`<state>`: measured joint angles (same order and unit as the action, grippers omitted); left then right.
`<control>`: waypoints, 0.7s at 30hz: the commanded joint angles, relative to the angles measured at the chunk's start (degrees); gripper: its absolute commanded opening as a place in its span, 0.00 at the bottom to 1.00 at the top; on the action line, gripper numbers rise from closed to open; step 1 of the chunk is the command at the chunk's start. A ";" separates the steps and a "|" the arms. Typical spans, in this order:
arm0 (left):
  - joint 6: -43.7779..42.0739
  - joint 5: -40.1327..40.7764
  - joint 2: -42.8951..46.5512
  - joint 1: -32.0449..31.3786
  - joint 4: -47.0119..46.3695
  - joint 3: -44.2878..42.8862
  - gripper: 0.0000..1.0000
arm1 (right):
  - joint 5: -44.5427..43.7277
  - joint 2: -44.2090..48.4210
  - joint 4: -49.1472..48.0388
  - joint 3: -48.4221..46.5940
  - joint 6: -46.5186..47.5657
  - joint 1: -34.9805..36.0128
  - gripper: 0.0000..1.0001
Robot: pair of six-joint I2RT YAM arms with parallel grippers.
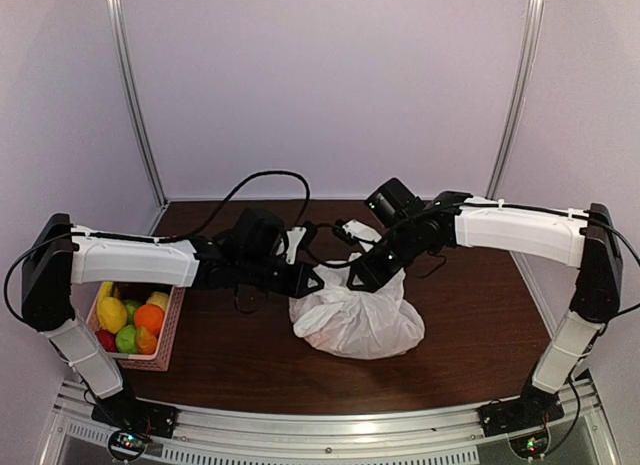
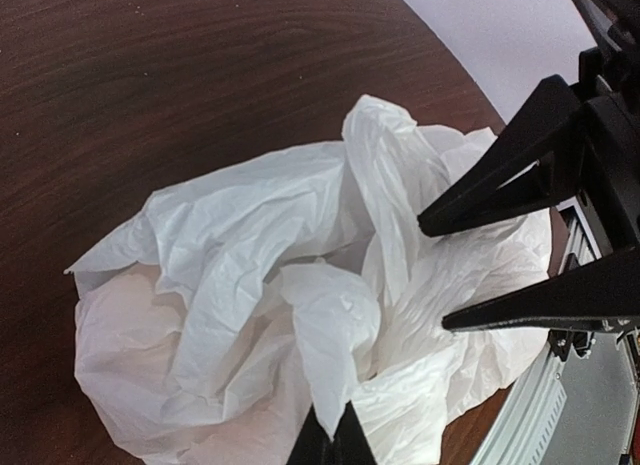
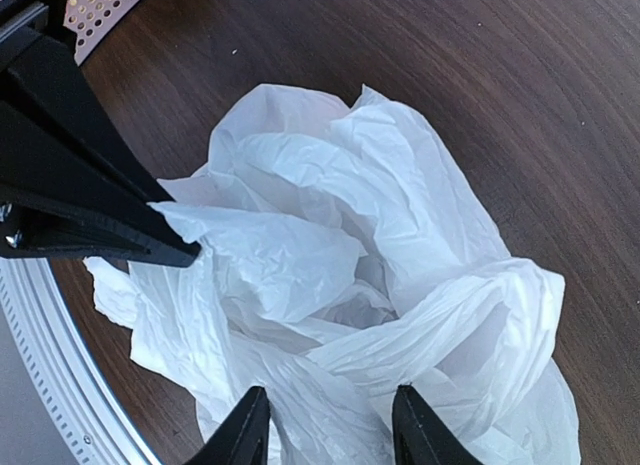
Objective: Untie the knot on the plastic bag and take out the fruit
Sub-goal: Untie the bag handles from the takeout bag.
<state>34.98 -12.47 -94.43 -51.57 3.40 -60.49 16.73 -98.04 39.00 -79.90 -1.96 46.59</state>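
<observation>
In the middle of the frame, on the bench (image 1: pixel 470 315), the left gripper (image 2: pixel 330 440) pinches a fold of the plastic bag (image 1: pixel 355 320) with closed jaws. The right gripper (image 3: pixel 330 415) has open jaws around it.

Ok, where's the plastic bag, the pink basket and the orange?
plastic bag (image 1: pixel 355 325): top view, its bulging middle.
pink basket (image 1: pixel 172 333): top view, its right wall.
orange (image 1: pixel 149 317): top view, its middle.
</observation>
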 commanded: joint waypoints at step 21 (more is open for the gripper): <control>2.84 5.33 3.03 0.43 1.94 -0.87 0.00 | 6.65 11.73 -13.48 15.20 -8.56 0.04 0.00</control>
<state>37.04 -9.47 -94.00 -51.57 4.91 -60.49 23.31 -90.04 29.26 -66.98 -8.03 46.59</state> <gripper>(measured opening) 0.006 0.014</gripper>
